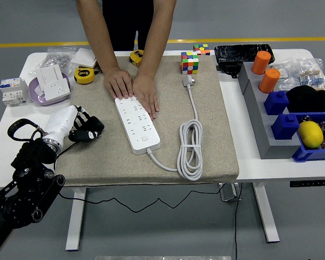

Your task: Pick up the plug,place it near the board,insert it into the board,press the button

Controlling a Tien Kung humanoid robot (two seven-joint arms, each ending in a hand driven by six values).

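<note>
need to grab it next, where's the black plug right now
In the head view the black plug sits at the left edge of the beige mat, in the robot's left hand, left of the white power strip.

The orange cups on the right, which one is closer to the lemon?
The nearer orange cup, the one lower in the picture. It stands beside the blue block, closer to the lemon, while the other orange cup stands farther back.
</note>
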